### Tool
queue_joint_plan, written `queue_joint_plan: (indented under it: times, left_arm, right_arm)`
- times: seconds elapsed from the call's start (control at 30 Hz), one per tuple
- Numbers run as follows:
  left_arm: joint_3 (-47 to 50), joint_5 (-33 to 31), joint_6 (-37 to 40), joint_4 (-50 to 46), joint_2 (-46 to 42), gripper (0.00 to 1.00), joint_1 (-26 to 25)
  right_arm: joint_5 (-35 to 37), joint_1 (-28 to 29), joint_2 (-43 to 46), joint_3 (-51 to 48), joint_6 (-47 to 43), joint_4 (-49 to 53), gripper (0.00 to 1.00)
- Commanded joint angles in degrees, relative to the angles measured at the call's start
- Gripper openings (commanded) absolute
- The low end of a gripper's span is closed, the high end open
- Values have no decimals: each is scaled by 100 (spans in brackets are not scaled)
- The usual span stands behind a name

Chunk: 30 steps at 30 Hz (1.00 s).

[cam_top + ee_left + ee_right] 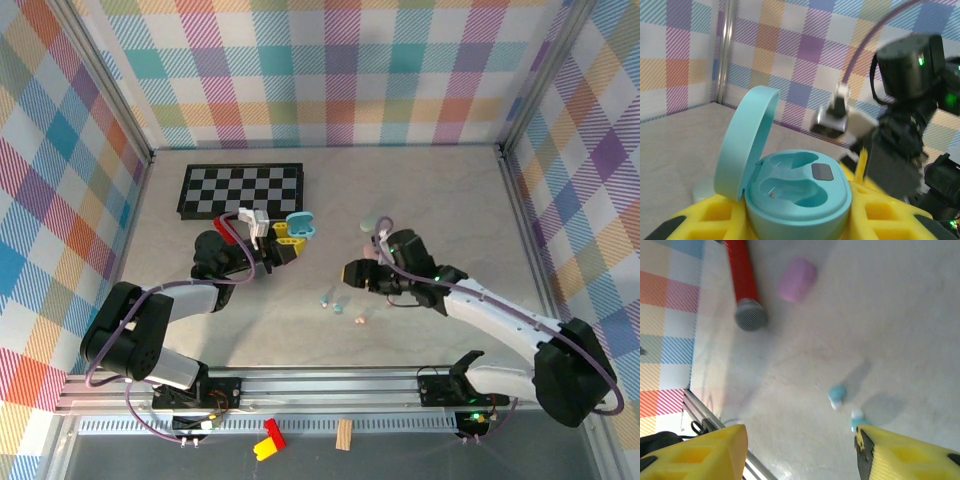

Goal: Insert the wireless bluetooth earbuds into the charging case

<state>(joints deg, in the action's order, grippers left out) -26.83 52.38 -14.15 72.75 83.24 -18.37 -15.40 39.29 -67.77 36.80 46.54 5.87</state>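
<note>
My left gripper (283, 243) is shut on a teal charging case (799, 192), holding it by its base between the yellow fingers (885, 210). The lid (742, 140) stands open and both sockets are empty. The same case (300, 224) is lifted left of centre in the top view. Two small blue earbuds (836, 395) (856, 419) lie on the table close together, and the second one is below my right gripper, not touching it. My right gripper (800, 440) hangs open above the table with nothing between its fingers. From above, the right gripper (352, 273) is just right of the blue earbuds (326, 298), and a tiny pink earbud (362, 319) lies nearby.
A black-and-white chessboard (242, 188) lies at the back left. A pale mint case (372, 224) sits behind my right gripper. A lilac oval case (797, 279) and a red-handled tool with a grey tip (742, 285) lie on the table. Plaid walls enclose three sides.
</note>
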Motion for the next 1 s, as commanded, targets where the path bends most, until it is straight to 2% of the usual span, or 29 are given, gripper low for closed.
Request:
queue_joint_plan:
  times: [0.0, 0.13, 0.23, 0.53, 0.97]
  left_arm:
    - [-188, -69, -4, 381, 69, 28, 79]
    - [-217, -106, 0, 389, 39, 28, 79]
    - [-218, -114, -8, 380, 10, 28, 79]
    - [-156, -89, -26, 373, -56, 28, 79]
    - [-153, -66, -35, 385, -36, 29, 88]
  right_arm:
    - [452, 519, -238, -276, 1479, -530, 56]
    - [573, 1076, -755, -187, 1986, -658, 56]
    - [627, 1223, -1143, -147, 2172, -755, 56]
    - [653, 1186, -1889, -57, 2081, -1176, 55]
    - [1059, 1064, -2319, 189, 1722, -1186, 51]
